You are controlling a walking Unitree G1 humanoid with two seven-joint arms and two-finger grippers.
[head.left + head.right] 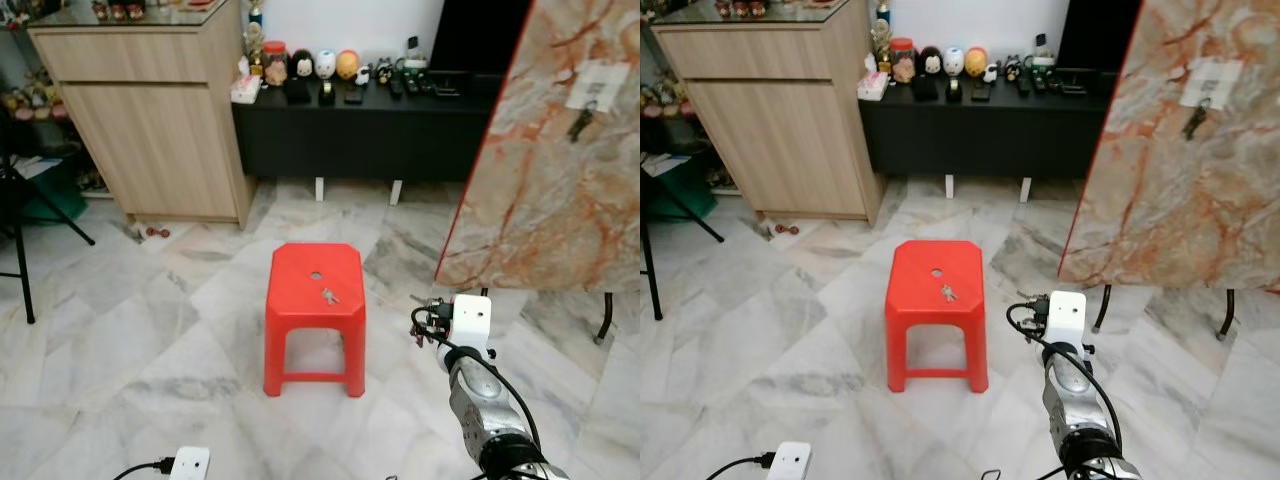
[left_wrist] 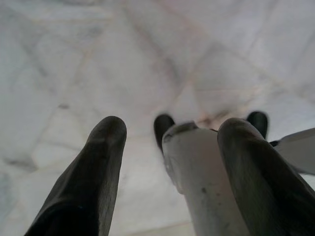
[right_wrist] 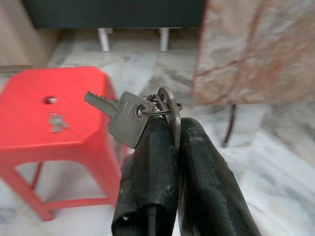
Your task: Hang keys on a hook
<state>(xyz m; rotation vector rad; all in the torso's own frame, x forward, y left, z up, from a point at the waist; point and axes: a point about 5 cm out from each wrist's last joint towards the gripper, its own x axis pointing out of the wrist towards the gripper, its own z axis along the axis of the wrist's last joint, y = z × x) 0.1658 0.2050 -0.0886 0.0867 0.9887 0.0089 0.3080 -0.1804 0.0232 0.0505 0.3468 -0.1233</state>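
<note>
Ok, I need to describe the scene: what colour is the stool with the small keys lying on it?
Red; the stool shows best in the left eye view.

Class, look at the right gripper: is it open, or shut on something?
Shut. The right gripper has its two black fingers pressed together, pinching one of the keys.

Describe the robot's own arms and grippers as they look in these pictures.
The right arm is silver metal built in rounded segments, ending in a white box-shaped wrist block with a black cable looping along it. The right gripper has two long, matte black fingers with thick rounded tips. The left gripper has the same black fingers, and the left arm's white wrist block has a black cable plugged in.
</note>
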